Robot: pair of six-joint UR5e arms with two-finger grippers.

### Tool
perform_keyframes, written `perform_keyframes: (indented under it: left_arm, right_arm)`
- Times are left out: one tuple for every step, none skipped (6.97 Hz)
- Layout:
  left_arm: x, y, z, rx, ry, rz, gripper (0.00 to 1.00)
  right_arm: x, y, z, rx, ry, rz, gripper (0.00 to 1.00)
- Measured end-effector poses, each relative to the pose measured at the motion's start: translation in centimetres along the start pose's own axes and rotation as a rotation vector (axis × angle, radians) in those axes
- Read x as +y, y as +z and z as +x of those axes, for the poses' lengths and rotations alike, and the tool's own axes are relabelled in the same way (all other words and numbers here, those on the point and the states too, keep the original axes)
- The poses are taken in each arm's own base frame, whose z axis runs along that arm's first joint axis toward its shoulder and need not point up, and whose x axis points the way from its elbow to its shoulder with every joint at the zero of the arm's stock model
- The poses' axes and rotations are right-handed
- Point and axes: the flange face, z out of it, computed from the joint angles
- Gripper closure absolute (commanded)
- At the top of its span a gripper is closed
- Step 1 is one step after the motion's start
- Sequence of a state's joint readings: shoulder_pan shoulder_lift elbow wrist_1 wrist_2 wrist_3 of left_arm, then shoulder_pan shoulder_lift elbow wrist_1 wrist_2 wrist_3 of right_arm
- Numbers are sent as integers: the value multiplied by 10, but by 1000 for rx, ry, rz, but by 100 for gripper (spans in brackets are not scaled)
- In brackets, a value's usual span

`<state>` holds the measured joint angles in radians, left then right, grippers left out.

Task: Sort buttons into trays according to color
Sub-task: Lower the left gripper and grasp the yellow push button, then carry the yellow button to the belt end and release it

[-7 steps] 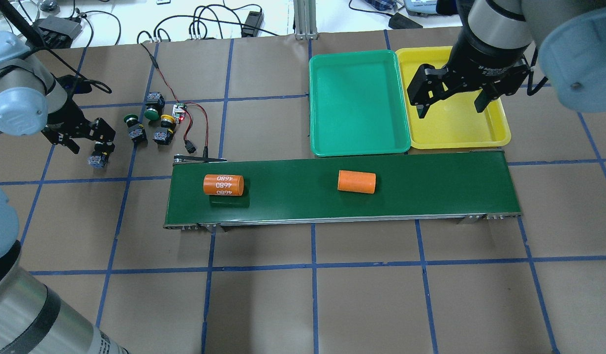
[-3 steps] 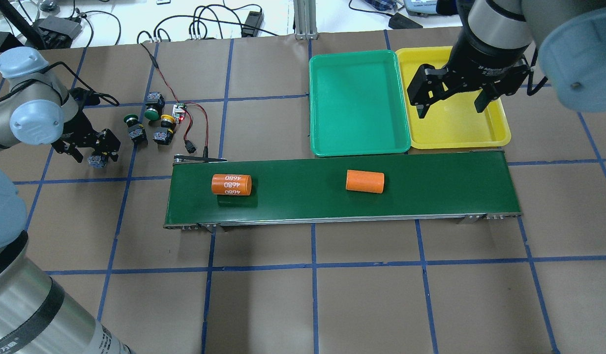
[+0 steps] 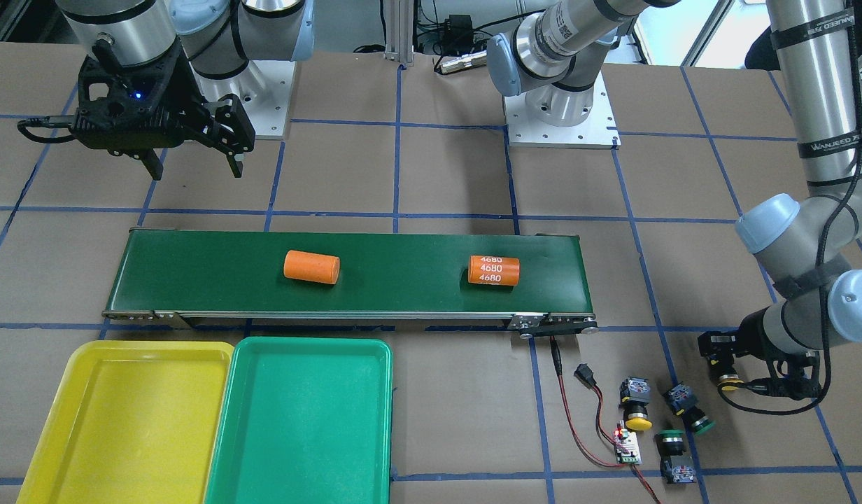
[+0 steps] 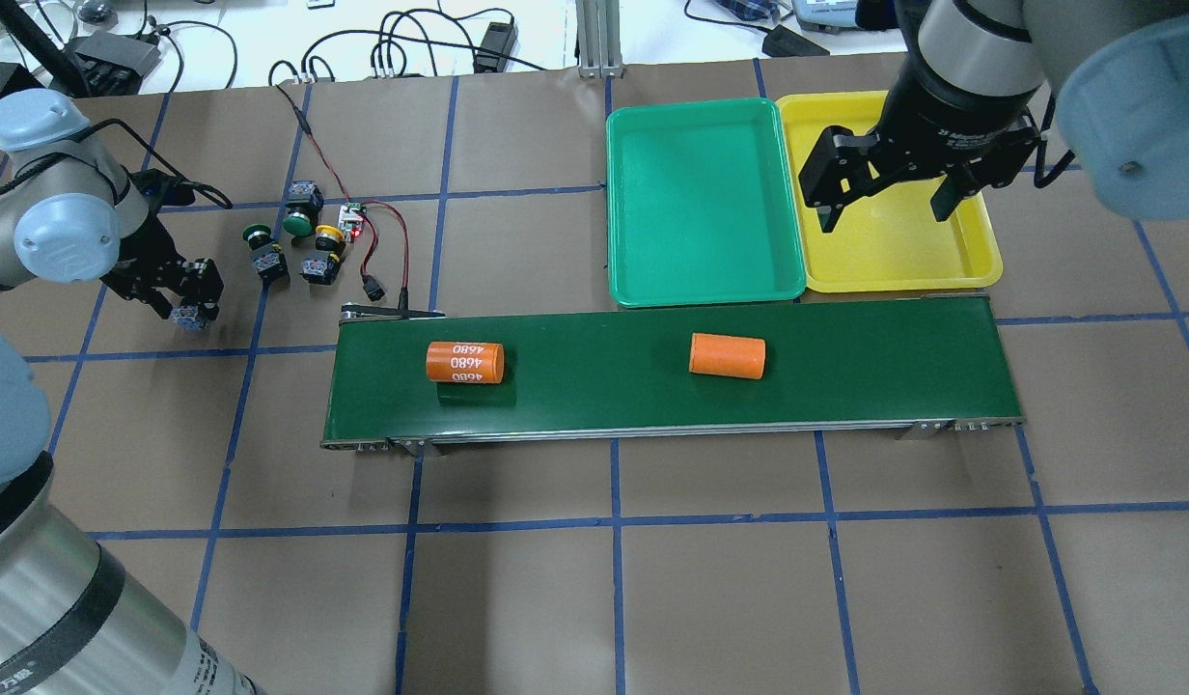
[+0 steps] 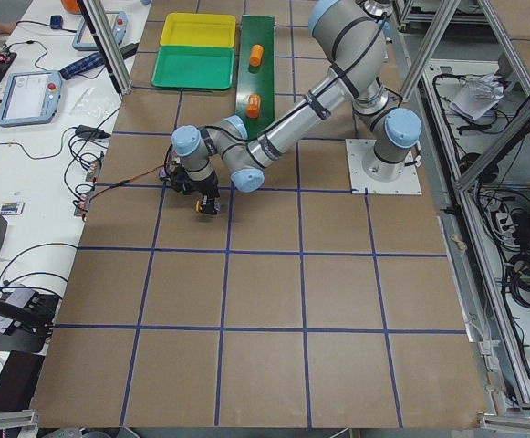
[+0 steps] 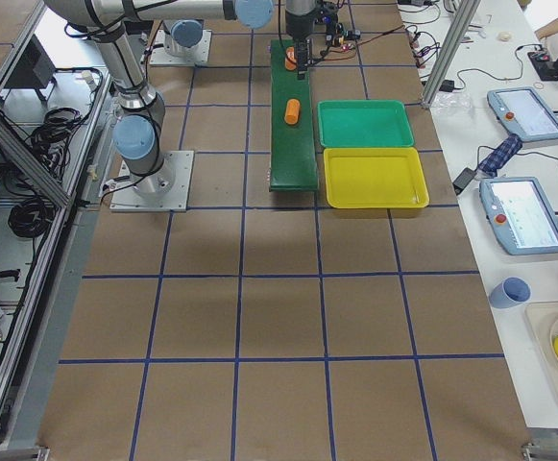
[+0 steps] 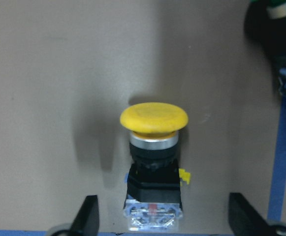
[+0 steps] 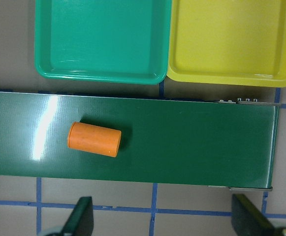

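Brown tabletop [image 7: 54,69], yellow button [image 7: 154,162] on side, cap away from jaws

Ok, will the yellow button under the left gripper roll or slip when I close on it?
The yellow button looks hard plastic, likely rigid. Lying on its side, its round cap may let it pivot; the square body should grip firmly.
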<state>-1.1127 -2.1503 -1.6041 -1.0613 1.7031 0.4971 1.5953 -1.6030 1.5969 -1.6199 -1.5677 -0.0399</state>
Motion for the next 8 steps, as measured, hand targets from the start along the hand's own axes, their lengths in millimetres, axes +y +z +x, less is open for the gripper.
perform_keyframes:
  left_arm:
    - [0, 0, 0, 1, 3, -1, 100]
    - [1, 0, 0, 2, 4, -1, 100]
    - [2, -7, 3, 4, 9, 1, 100]
    - [6, -30, 10, 17, 13, 16, 100]
    - [14, -62, 22, 44, 16, 41, 100]
    - [26, -93, 48, 64, 35, 56, 100]
    - [39, -119, 87, 68, 65, 66, 100]
    - [56, -130, 133, 72, 93, 64, 100]
  right_arm:
    - [0, 0, 0, 0, 0, 0, 0]
    - [0, 0, 0, 0, 0, 0, 0]
    - [0, 0, 0, 0, 0, 0, 0]
    - [0, 0, 0, 0, 0, 0, 0]
    - [0, 0, 0, 0, 0, 0, 0]
    - [0, 0, 0, 0, 0, 0, 0]
    - [0, 0, 0, 0, 0, 0, 0]
    - [0, 0, 0, 0, 0, 0, 0]
